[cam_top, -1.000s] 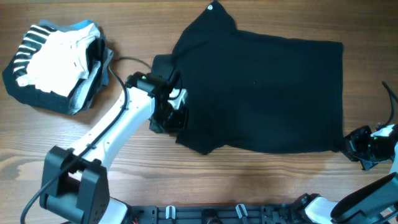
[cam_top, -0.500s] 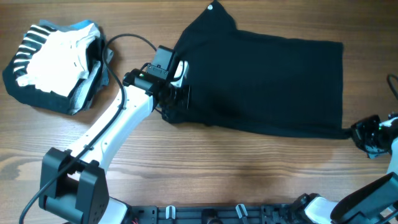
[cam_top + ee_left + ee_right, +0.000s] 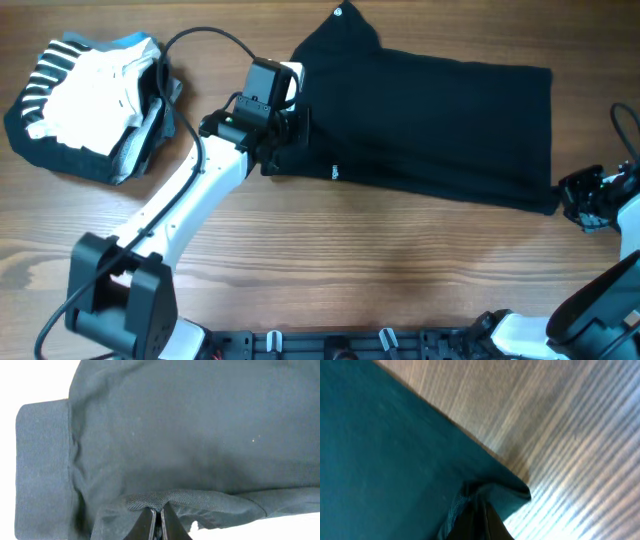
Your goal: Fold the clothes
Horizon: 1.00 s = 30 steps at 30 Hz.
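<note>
OK, black T-shirt [image 3: 430,120] lay spread out, right of the striped-and-white pile [image 3: 85,100]. My left gripper [image 3: 156,521] was clamped on the edge nearest that pile, my right gripper [image 3: 481,510] pinched the farthest corner. Small white label [image 3: 335,172] at the hem, unreadable.

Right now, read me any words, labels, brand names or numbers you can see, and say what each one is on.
No text can be read in any view.
On the black T-shirt, white label mark at the lower edge: too small to read.
On the same shirt, white speck at the top corner: too small to read.
</note>
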{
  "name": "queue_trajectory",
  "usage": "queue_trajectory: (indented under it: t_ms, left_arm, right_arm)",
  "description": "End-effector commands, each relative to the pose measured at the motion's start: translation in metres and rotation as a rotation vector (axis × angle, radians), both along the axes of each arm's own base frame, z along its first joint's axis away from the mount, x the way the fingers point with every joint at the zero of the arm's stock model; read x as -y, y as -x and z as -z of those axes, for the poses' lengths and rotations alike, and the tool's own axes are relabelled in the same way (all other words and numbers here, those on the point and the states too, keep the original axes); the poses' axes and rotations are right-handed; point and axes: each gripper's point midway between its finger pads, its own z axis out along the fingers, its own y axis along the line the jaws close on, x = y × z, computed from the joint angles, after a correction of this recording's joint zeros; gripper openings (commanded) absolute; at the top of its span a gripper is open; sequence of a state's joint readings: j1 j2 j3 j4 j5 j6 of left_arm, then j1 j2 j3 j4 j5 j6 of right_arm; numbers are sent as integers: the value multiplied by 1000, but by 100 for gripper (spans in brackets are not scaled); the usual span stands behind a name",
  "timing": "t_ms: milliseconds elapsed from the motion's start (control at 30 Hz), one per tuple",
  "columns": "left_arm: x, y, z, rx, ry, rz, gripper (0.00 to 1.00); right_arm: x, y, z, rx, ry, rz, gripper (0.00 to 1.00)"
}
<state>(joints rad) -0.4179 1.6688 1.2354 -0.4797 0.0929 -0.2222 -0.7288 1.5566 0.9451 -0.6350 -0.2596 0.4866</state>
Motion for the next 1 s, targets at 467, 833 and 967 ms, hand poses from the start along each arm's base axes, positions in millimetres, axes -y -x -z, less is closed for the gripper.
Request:
queue_trajectory:
  t_ms: [467,833,967]
  left_arm:
    - [-23,-31,25,27,-78,-85,4]
    - [-26,-23,31,-11,-97,-83,73]
    - [-49,-6,46,-112,-154,-114,72]
  right_arm:
    - [-10,-70,7,158,62,-129,12]
    - [-10,-72,7,162,119,-229,86]
    - [-27,-49,19,67,30,-229,87]
